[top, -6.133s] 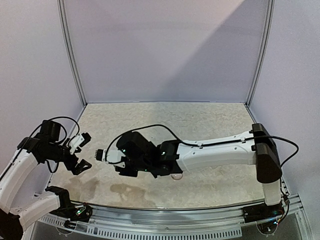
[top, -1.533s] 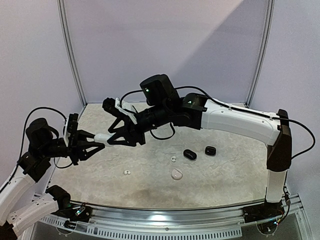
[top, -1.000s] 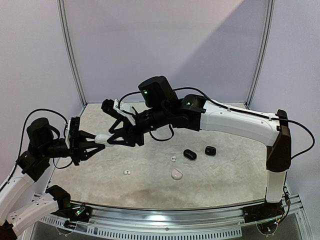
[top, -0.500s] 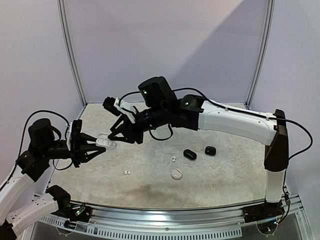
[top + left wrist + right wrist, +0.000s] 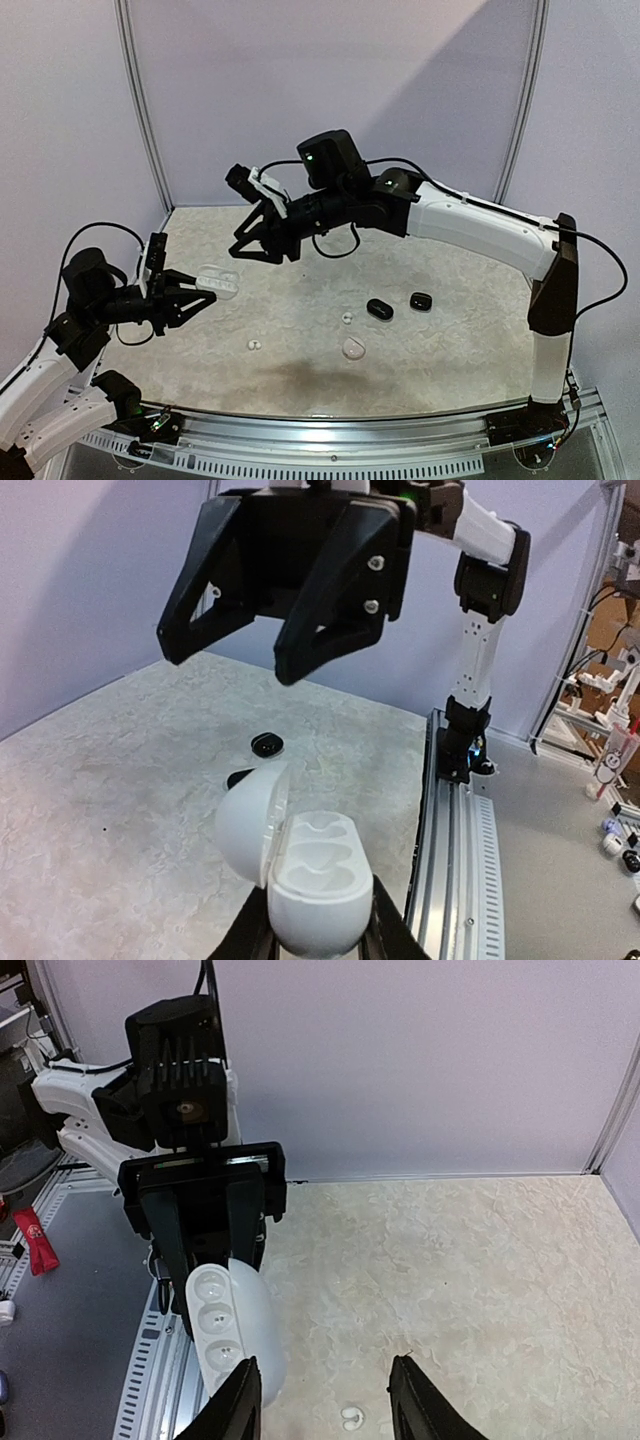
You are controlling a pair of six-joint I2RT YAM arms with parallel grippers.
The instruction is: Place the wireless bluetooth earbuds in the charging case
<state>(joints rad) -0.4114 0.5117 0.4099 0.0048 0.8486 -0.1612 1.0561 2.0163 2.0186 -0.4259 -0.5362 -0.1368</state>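
Note:
My left gripper (image 5: 198, 292) is shut on a white charging case (image 5: 221, 282), held above the table's left side. The case's lid (image 5: 249, 823) stands open beside the body (image 5: 318, 878), and the moulded wells show nothing in them. The left fingers (image 5: 385, 935) clamp the body from both sides. Above and behind the case hangs my right gripper (image 5: 258, 255), open with nothing between its fingers (image 5: 239, 1401). Tiny white earbuds lie on the table: one (image 5: 254, 345) near the front, another (image 5: 346, 319) mid-table. The right wrist view shows a white earbud (image 5: 350, 1418) below the case (image 5: 226, 1332).
Two glossy black rounded pieces (image 5: 379, 309) (image 5: 420, 300) lie right of centre. A white dome-shaped piece (image 5: 353, 349) sits near the front. White frame posts and lilac walls close in the back and sides of the table (image 5: 450, 250).
My right gripper has drawn up and back from the case it was touching. The left gripper has carried the case slightly right, and its lid now stands open.

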